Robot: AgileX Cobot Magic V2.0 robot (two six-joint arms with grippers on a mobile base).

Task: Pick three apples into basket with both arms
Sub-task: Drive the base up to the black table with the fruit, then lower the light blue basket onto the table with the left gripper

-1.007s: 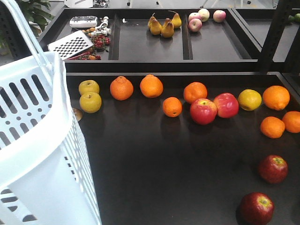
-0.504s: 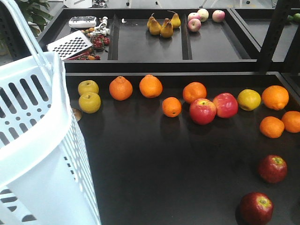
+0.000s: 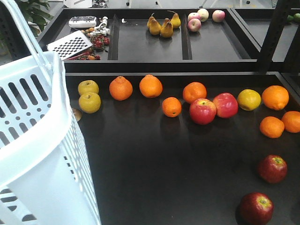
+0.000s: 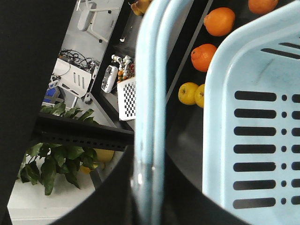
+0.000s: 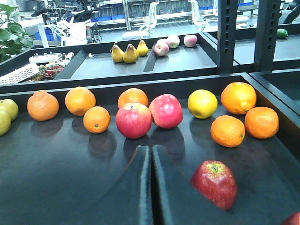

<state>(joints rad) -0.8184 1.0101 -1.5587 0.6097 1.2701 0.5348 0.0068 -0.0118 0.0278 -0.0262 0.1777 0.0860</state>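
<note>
We see bright, even overhead light laying soft shadows and dim reflections under the apples [image 3: 273, 168] on the glossy black shelf [image 3: 154, 159], the basket [image 3: 42, 154] nearly washed out, and its handle [image 4: 150, 93] and the right gripper [image 5: 151, 151] blurred close to the lens.

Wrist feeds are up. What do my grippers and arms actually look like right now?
The right gripper shows two smooth, slightly glossy blackish fingers with straight inner edges, flaring wide toward the camera. The left gripper appears only as plain black, blurred curved masses. No cables or markings show, and the front view shows neither arm.
</note>
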